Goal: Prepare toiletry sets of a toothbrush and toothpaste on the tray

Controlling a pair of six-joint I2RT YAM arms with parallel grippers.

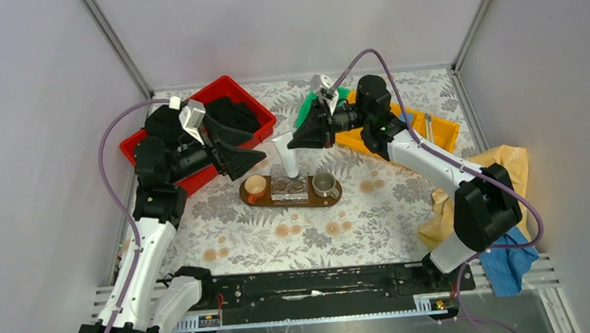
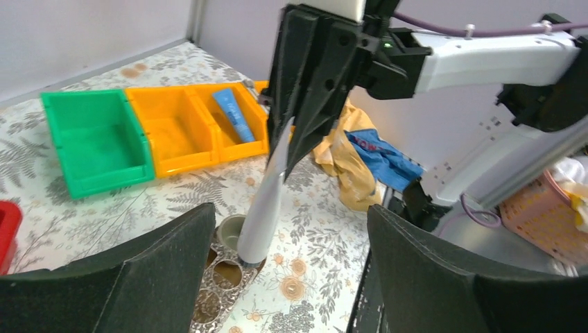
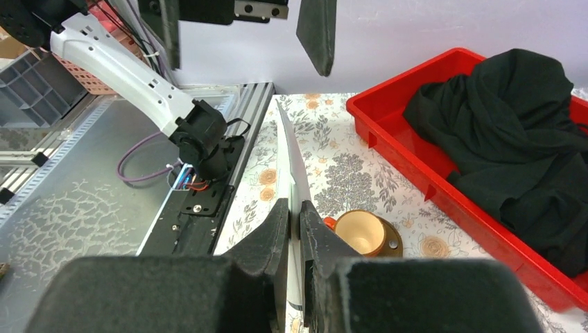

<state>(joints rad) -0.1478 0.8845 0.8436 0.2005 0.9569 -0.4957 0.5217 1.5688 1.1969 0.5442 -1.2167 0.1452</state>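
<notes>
Nearest our bases, the counter carries only its flowered cover. Just beyond it lies the tray, with an orange cup, a clear holder and a metal cup in a row on it.

Above the holder, our right pincer is clamped nearly closed on the flat crimped end of the whitish toothpaste. The tube hangs tilted, cap end down, over the holder's mouth. It is not seated in a compartment, but we cannot tell whether it is touching the rim or clear of it.

Our left pincer hovers beside the orange cup, spread wide and holding nothing.

Farther back are a red crate of black cloth, a green bin and the orange bins. One orange bin holds the blue toothpaste. A thin pale stick in the far bin looks like the toothbrush.

We judge the risk to be in the release. The tube leans and is gripped only at its thin end, so letting go before it is seated could drop it across the cups or off the tray. Pushing down off-centre could catch the rim and tip or shove the light holder. Our two pincers are also near each other, so a careless swing by either could knock the tube.
</notes>
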